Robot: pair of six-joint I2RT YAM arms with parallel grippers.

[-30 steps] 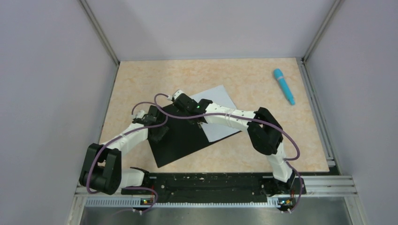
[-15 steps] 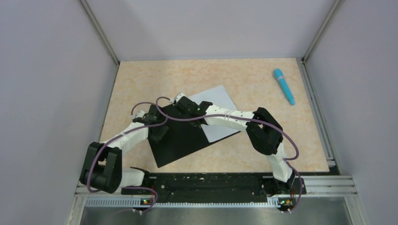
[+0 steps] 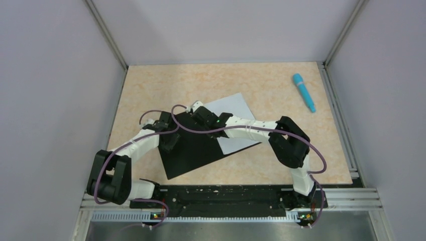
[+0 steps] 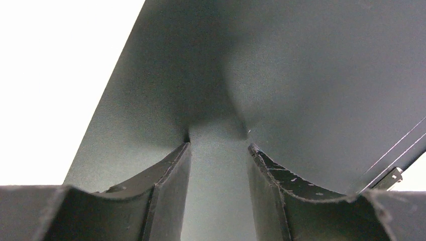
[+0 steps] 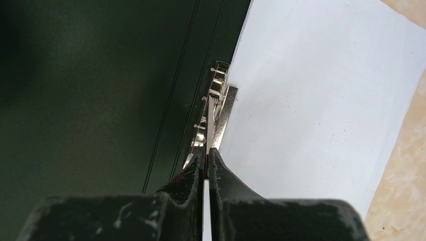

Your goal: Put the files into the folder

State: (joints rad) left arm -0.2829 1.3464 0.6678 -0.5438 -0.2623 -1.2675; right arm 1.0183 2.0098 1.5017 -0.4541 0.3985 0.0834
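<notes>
Pinching shut at the near end of the metal clip (image 5: 217, 108), the right gripper (image 5: 206, 163) has its two fingers clenched together. The clip's thin lever runs straight ahead from the tips. Whether the lever is actually caught between them cannot be told from the wrist view. The clip looks like the thing being worked, probably so that paper can be fastened under it.

Just right of that gripper lie the white sheets (image 5: 311, 100), flat, with their left edge running along the clip. Left of it spreads the black inside of the open folder (image 5: 100, 90), also flat. Beyond the sheets' far right corner the pale worktop (image 5: 402, 175) shows.

On the folder's other side, the left gripper (image 4: 217, 150) is released, fingers apart with nothing between them, tips down against the black cover. It seems placed there to pin the folder open and keep it from sliding while the right arm handles the clip. The sheets sit at the spine, not yet clearly fastened.
</notes>
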